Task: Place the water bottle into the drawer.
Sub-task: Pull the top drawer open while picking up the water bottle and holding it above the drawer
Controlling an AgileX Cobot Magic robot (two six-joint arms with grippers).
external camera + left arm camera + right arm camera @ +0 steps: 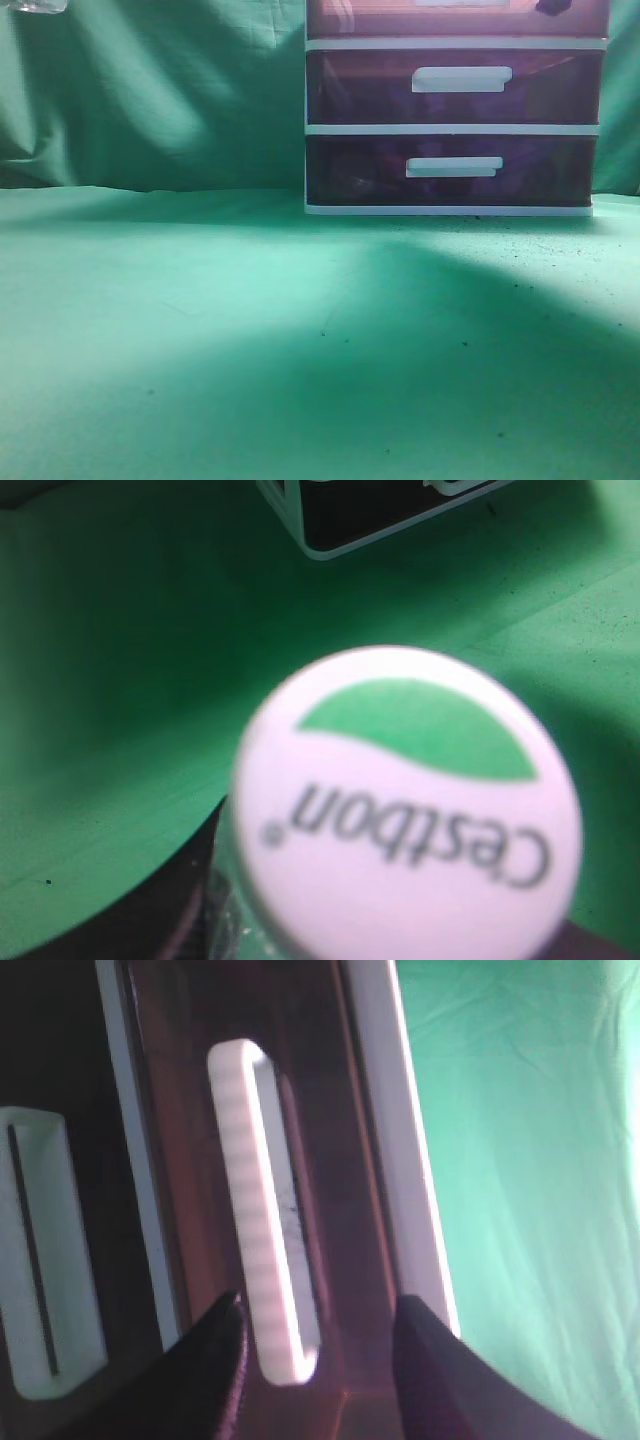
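The water bottle's white cap (410,810), with a green mark and "C'estbon" print, fills the left wrist view. My left gripper (380,945) is shut on the bottle below the cap; only dark finger parts show at the bottom corners. A clear bit of the bottle (30,5) shows at the exterior view's top left. The drawer (330,1110), the uppermost one, is dark purple-brown with a white bar handle (262,1210). Its lower part (455,18) shows at the exterior view's top edge. My right gripper (320,1305) is open, its fingers either side of the handle's end.
The white-framed unit (455,128) stands on the green cloth at the back right, with two lower drawers (455,88) (450,170). The middle drawer's handle (35,1250) shows left of my right gripper. The unit's lower corner (330,530) is far ahead of the bottle.
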